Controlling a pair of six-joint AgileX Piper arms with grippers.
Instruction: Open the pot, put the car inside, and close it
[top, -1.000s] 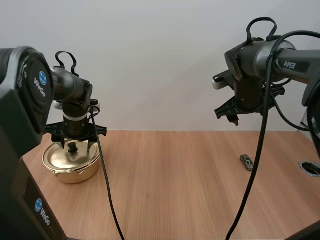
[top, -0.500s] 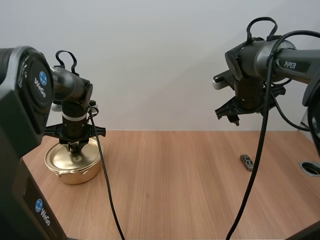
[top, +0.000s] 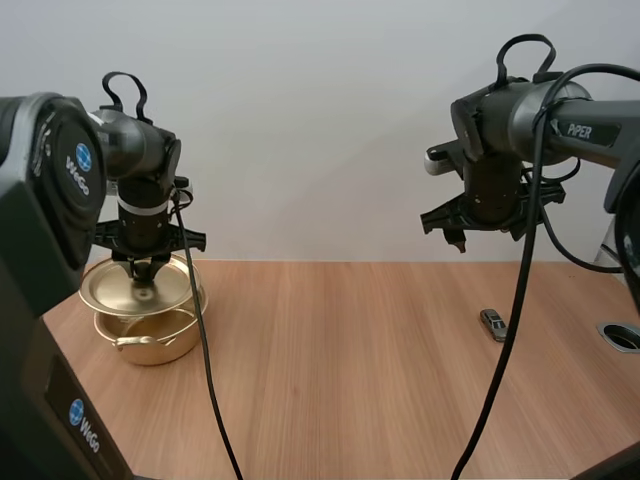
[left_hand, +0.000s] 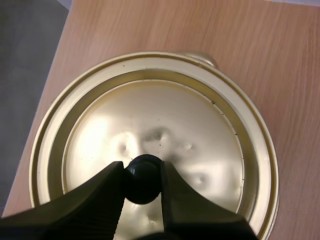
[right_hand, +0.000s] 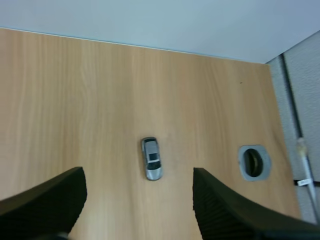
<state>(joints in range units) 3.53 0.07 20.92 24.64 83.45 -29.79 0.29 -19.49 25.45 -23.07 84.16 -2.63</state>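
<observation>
At the table's (top: 350, 360) far left, the left gripper (top: 147, 272) pinches the lid's black knob (left_hand: 143, 176) between its two fingers, closed tight on either side of it. The golden lid (top: 105, 288) hangs from that grip just above the golden pot (top: 150, 342), clear of its rim. The pot stands near the table's left edge.

On the right, the right gripper (top: 485, 230) hovers high over the table with its jaws spread wide and nothing between them. Directly below it, a small silver car (right_hand: 151, 159) lies on the bare wood toward the table's right side, well apart from the pot. A round cable port (right_hand: 255, 162) is set into the tabletop just right of the car, near the table's right edge.
</observation>
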